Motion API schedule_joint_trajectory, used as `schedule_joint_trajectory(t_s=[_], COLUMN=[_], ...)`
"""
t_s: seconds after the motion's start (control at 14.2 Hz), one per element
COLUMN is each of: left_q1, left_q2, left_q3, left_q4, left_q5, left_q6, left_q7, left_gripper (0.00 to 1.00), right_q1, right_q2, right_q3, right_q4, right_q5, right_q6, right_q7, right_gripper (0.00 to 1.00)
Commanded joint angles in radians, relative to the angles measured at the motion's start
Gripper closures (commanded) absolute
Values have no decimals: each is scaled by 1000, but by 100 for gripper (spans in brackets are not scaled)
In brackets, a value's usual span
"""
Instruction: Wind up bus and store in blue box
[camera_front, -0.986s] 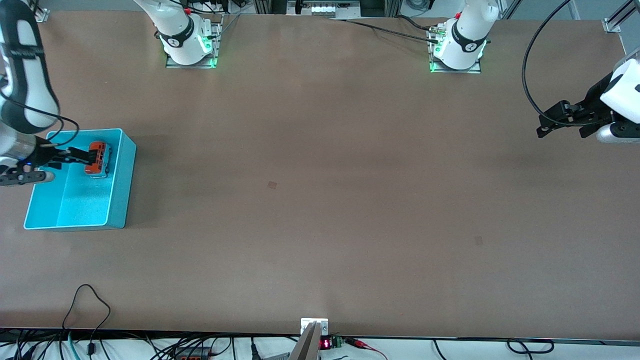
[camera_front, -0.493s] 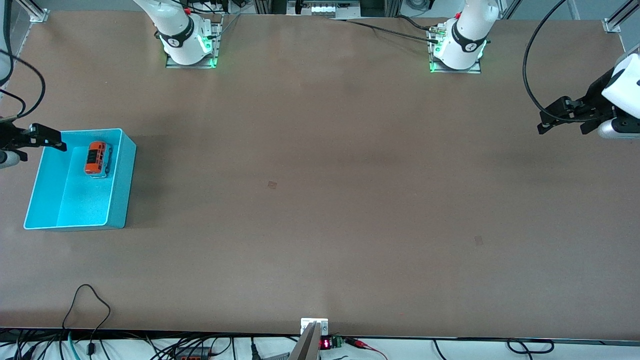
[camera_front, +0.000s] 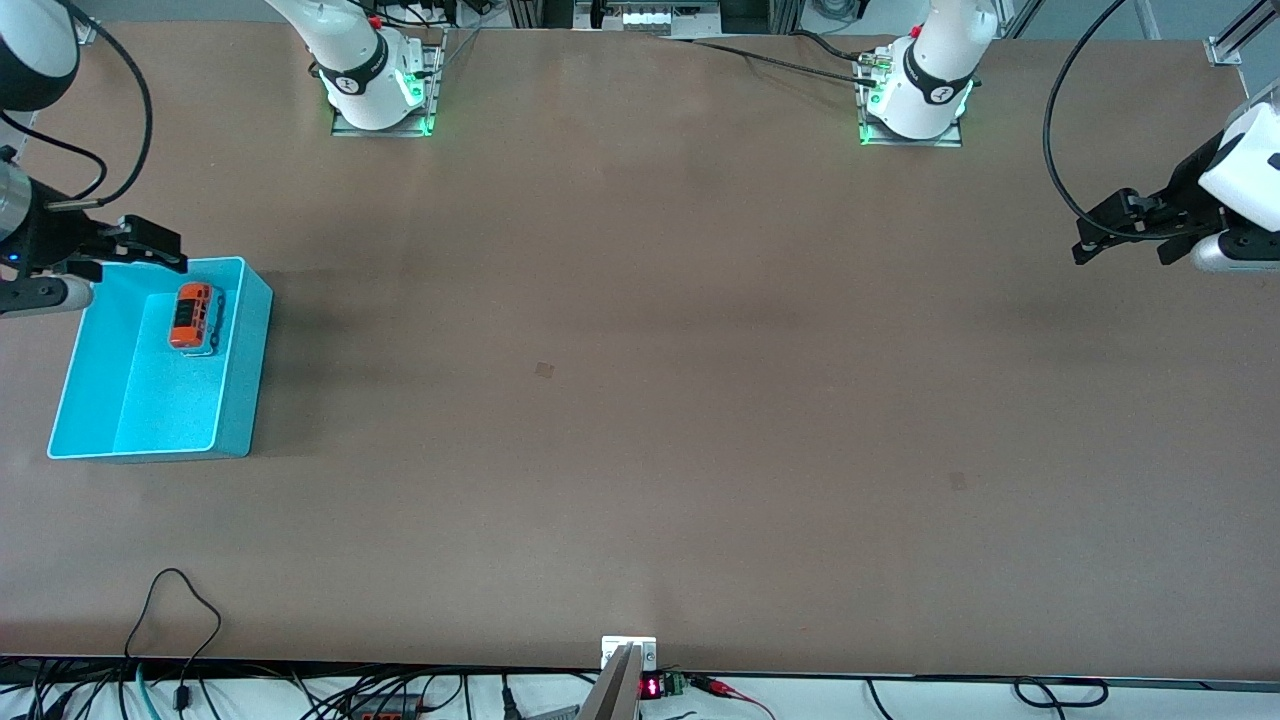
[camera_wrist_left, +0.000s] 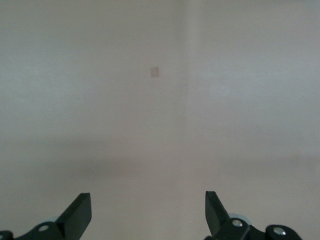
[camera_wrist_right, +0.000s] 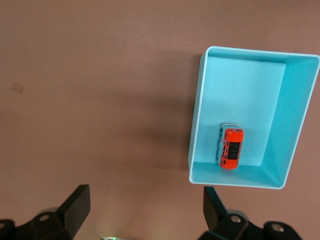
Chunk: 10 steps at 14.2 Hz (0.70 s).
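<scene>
The bus (camera_front: 193, 318) lies in the blue box (camera_front: 236, 400). Right gripper (camera_front: 160, 250) hangs over the box's rim — jaws spread, empty. Left gripper (camera_front: 1095, 240) waits apart, also spread wide.

One bus (camera_front: 193, 317) and one box (camera_front: 240, 400) on one tabletop (camera_front: 640, 400). Two arms, each with one end effector: left (camera_front: 1085, 242), right (camera_front: 168, 252). Two small patches mark the tabletop.

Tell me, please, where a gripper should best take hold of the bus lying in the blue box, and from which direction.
Probably from straight above, jaws closing across the narrow width of the bus, on its long flanks at mid-length. It stands upright on the floor of the blue box, near the wall farthest from the front camera, so the walls hinder any sideways approach.
</scene>
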Motion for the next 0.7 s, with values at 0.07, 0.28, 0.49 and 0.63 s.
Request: schedule_joint_trajectory(t_s=[0.07, 0.28, 0.49, 0.63], left_q1=[1, 2, 1, 1], left_q2=[-26, -28, -29, -31], left_q3=[-2, -2, -2, -2], left_q4=[-23, -23, -23, -23], left_q5=[24, 24, 24, 24], left_q6=[-6, -9, -12, -12], left_q7=[15, 5, 5, 5], left_gripper=[0, 0, 0, 0], right_q1=[-4, -4, 65, 82], right_q2=[-1, -1, -5, -5], right_q3=[6, 6, -49, -63], right_q4=[29, 31, 34, 34], right_q5=[23, 54, 49, 52], right_q6=[-44, -46, -46, -46], right_q7=[30, 44, 46, 46], right_gripper=[0, 0, 0, 0])
